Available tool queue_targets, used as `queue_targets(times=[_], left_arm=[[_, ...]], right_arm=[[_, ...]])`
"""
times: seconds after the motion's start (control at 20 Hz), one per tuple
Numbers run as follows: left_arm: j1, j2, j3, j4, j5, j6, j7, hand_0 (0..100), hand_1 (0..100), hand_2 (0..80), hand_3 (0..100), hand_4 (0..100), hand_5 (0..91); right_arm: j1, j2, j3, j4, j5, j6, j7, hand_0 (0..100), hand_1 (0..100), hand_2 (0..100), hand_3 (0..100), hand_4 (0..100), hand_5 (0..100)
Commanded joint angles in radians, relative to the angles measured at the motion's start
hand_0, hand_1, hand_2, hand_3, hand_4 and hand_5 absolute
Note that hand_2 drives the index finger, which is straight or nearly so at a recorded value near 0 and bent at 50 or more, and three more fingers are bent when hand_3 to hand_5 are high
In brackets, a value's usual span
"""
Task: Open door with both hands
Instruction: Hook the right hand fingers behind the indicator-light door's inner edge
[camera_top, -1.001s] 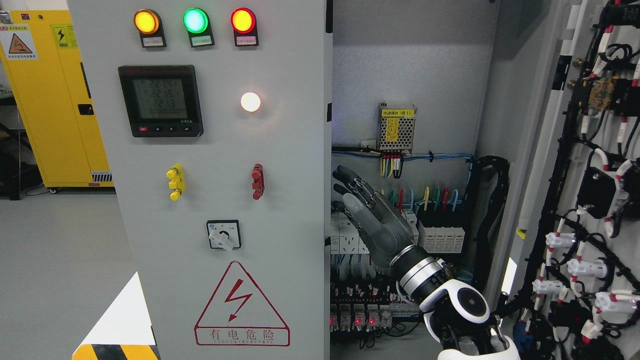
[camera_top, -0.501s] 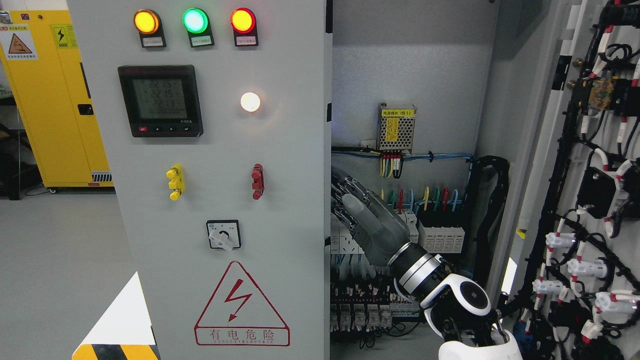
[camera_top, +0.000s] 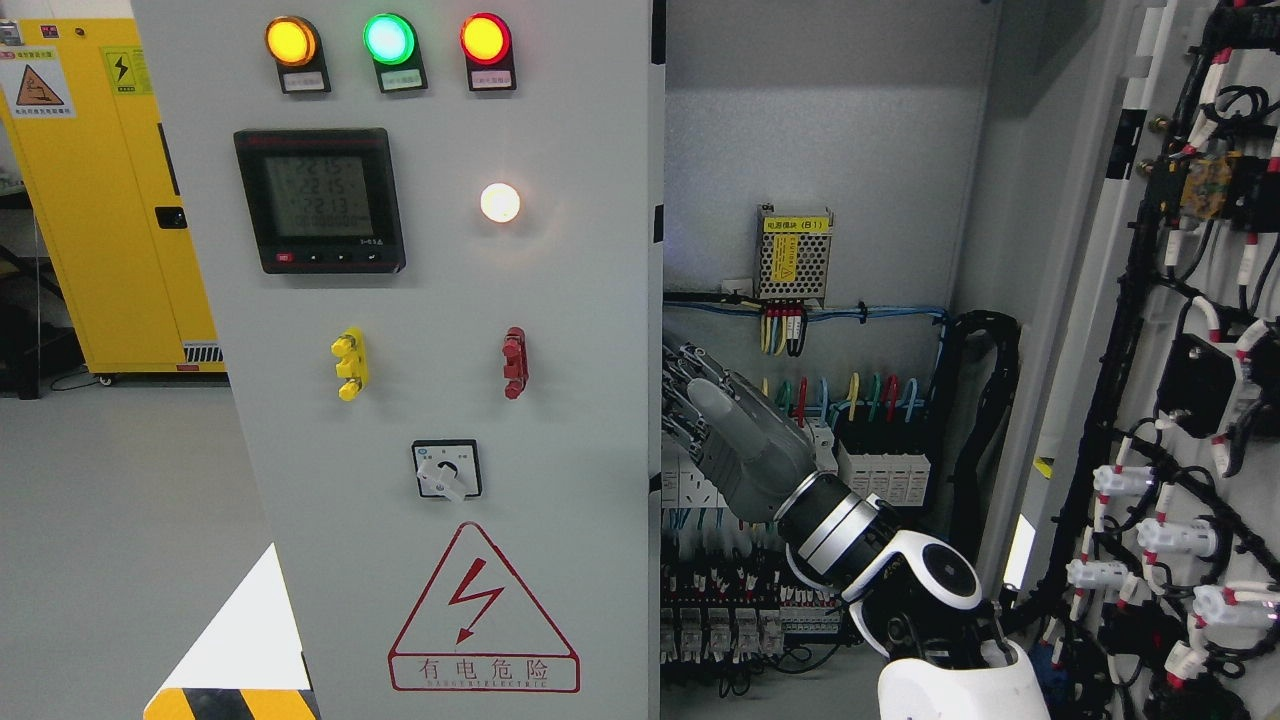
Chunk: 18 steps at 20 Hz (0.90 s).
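Cabinet interior (camera_top: 850, 130) — right hand (camera_top: 735, 430) fingertips hidden behind left door (camera_top: 450, 350).

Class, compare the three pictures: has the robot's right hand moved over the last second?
Yes. The right hand has shifted left toward the edge of the grey left cabinet door; its fingertips, clear of that edge earlier, now reach it.

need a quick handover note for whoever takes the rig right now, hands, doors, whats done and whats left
Right hand: inside the cabinet opening, at the inner edge of the left door; fingertips hidden behind that edge, so grasp unclear.
Left hand: not in view.
Right door: already swung wide open, wiring side facing the camera.
Left door: in front of the cabinet, lamps and meter facing the camera.
Done: right door open.
Left: probably pull the left door open from its inner edge.
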Motion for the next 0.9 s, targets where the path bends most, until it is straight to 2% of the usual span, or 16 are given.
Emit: queue_targets(times=[0.0,0.45,0.6,0.85], left_arm=[[-0.024,-0.020,0.000,0.000,0.001,-0.001,0.001,12,56,0.0,0,0,0.0],[-0.024,-0.022,-0.001,0.000,-0.001,-0.001,-0.001,12,56,0.0,0,0,0.0],[-0.023,-0.023,0.000,0.000,-0.001,-0.001,-0.001,12,56,0.0,0,0,0.0],[-0.023,-0.025,-0.001,0.000,-0.001,-0.001,-0.001,12,56,0.0,0,0,0.0]], right_arm=[[-0.007,0.001,-0.022,0.058,-0.006,-0.002,-0.004,0,50,4,0,0,0],[-0.007,0.004,-0.014,0.045,-0.005,0.030,0.004,0,50,4,0,0,0],[-0.007,0.004,-0.005,0.044,-0.003,0.033,0.033,0,50,4,0,0,0],[-0.009,0.004,-0.005,0.038,-0.003,0.036,0.039,0,50,4,0,0,0]])
